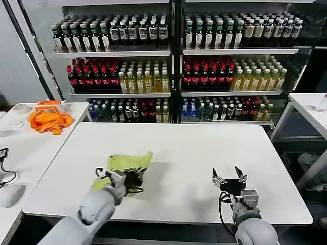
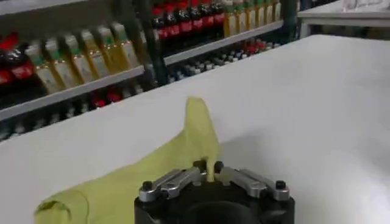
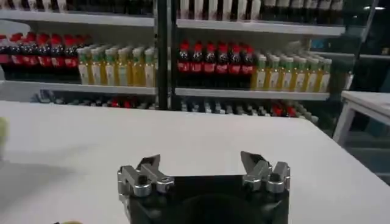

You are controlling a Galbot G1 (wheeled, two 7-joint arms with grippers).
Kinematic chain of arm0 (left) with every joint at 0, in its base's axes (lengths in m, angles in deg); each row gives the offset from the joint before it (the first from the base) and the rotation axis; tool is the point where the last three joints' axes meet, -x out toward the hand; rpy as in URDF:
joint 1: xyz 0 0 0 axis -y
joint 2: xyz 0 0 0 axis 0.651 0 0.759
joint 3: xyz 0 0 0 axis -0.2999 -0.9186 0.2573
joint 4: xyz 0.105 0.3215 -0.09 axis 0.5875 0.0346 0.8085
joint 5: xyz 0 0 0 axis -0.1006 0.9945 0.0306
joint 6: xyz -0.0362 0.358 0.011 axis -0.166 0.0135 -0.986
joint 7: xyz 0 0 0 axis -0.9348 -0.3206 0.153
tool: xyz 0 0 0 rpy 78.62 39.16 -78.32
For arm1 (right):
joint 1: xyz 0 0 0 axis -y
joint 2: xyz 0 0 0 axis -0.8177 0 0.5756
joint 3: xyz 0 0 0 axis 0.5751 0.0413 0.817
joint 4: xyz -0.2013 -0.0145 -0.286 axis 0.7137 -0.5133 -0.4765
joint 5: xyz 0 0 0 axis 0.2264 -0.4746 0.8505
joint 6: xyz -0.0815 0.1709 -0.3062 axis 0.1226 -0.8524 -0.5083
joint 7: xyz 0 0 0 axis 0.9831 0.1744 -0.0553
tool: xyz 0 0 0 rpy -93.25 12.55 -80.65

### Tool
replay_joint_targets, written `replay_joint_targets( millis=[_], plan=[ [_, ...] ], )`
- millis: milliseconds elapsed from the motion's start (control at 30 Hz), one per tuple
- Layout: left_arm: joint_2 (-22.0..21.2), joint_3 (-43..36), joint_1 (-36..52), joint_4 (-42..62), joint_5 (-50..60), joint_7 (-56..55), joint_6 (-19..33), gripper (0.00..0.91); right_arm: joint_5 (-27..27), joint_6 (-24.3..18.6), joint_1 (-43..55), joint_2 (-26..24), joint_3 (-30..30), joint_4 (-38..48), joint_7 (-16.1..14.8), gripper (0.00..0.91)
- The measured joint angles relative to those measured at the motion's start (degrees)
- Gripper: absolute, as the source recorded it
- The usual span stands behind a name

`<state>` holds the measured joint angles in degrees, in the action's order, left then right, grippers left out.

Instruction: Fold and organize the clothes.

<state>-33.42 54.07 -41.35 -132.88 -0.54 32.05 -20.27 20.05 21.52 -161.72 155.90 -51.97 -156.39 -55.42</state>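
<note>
1. The T-shirt (image 1: 124, 164) is lying bunched on the white table (image 1: 184, 153), toward the table's front-left part, lime in colour, with a corner sticking up toward the shelves.
2. The left gripper (image 1: 134, 179) is sitting right at the shirt's near edge, its fingers pressed together and pinching a fold of the fabric.
3. In the left wrist view the left gripper (image 2: 209, 167) is showing its two fingertips meeting on the cloth, and the T-shirt (image 2: 177, 152) is rising from them in a narrow ridge that is peaking above the tabletop (image 2: 304, 109).
4. The right gripper (image 1: 229, 179) is hovering over the front-right part of the table, well apart from the shirt, with its fingers spread and nothing between them.
5. The right wrist view is showing the right gripper (image 3: 201, 167) open over bare tabletop (image 3: 183, 137), both fingers (image 3: 149, 170) standing wide.
6. An orange cloth (image 1: 49, 121) is lying crumpled on a side table (image 1: 30, 148) to the left, away from the shirt.
7. Shelves of bottles (image 1: 173, 66) are standing behind the table.
</note>
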Motion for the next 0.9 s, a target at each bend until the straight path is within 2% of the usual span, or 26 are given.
replay_joint_targets(
  millis=[267,433,633,900],
  plan=[
    [-8.75,-2.64,5.77,6.47,-2.24,-5.16,3.47,0.907,-0.23,0.11,0.80,-0.30,0.70,0.35,-0.50,0.907],
    [-11.25,-1.59,6.39,7.16,-5.11,-7.92,6.31,0.907,-0.93,0.16,1.47,0.02,1.64,0.86,-0.93,0.907],
    [-11.47,1.74,4.01,4.37,-7.11,-9.87,8.52,0.907,-2.97,1.03,3.28,0.90,3.86,1.83,-0.79,0.907],
    [-9.09,9.00,-3.38,-1.82,-8.45,-11.52,10.38,0.907,-9.10,2.67,8.37,3.25,8.66,5.52,0.34,0.907]
  ],
)
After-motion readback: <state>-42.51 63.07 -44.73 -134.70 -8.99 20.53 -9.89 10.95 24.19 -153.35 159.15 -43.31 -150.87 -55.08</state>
